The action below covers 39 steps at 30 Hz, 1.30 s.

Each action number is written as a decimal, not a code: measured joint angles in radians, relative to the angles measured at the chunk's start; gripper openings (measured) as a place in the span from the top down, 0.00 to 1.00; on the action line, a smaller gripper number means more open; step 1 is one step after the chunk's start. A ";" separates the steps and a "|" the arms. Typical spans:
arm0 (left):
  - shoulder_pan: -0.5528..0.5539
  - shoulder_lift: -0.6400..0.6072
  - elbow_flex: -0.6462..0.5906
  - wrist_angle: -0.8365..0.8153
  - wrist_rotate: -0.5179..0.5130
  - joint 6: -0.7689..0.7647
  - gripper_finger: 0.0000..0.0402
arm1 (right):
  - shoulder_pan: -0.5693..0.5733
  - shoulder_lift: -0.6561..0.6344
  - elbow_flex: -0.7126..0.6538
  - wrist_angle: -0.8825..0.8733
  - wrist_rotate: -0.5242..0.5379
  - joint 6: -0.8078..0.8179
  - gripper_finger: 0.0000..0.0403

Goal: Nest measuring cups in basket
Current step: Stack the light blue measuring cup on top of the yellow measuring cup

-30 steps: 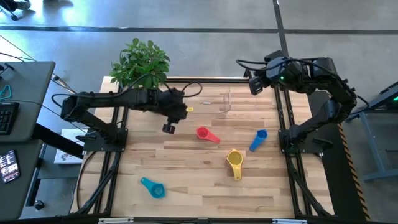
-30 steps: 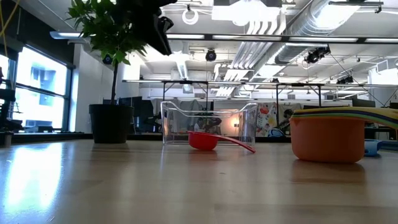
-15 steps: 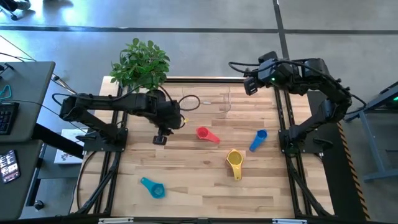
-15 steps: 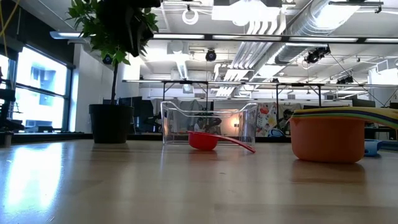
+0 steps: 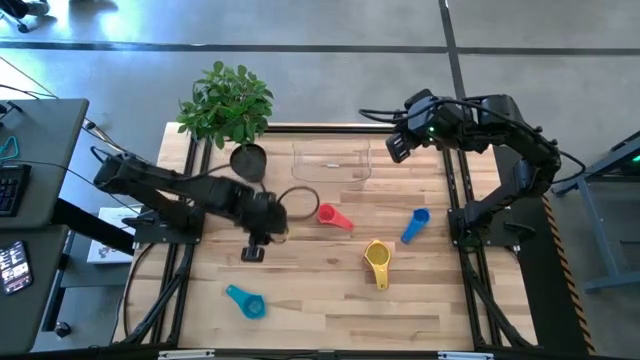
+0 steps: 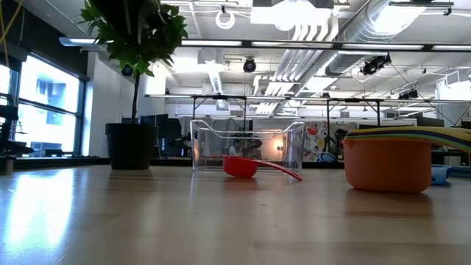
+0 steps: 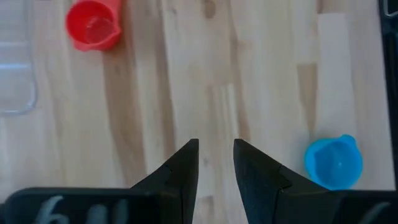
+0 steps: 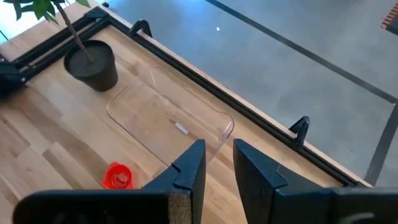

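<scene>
The clear basket (image 5: 332,162) stands near the table's far edge, also seen as basket (image 8: 171,121) and basket (image 6: 248,146). A red cup (image 5: 325,213), a blue cup (image 5: 415,225), a teal cup (image 5: 245,300) and a nested stack with a yellow cup on top (image 5: 377,260) lie apart on the wood. In the low view that stack (image 6: 388,162) shows an orange cup at the bottom. My left gripper (image 5: 252,250) hovers above bare wood between the red cup (image 7: 93,23) and the teal cup (image 7: 334,162), narrowly open (image 7: 216,146). My right gripper (image 5: 397,148) hangs by the basket's right end, narrowly open (image 8: 219,149).
A dark round plant pot (image 5: 248,160) with a leafy plant stands left of the basket at the far left. A black cable loop (image 5: 298,197) lies between the pot and the red cup. Bare wood spreads along the near edge. Metal frame rails border the table.
My left gripper has swung from beside the basket toward the near edge and a little to the left, staying near the top of the low view. My right gripper has moved slightly left and nearer, toward the basket's right end. The cups and basket have stayed put.
</scene>
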 joint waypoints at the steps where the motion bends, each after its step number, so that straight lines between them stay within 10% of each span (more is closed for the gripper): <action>1: -0.026 0.000 0.000 0.000 -0.011 -0.023 0.78 | 0.000 0.000 0.000 0.000 0.000 -0.007 0.82; 39: -0.489 0.283 -0.001 0.010 -0.115 -0.576 0.78 | 0.000 0.000 0.000 0.000 -0.133 -0.112 0.82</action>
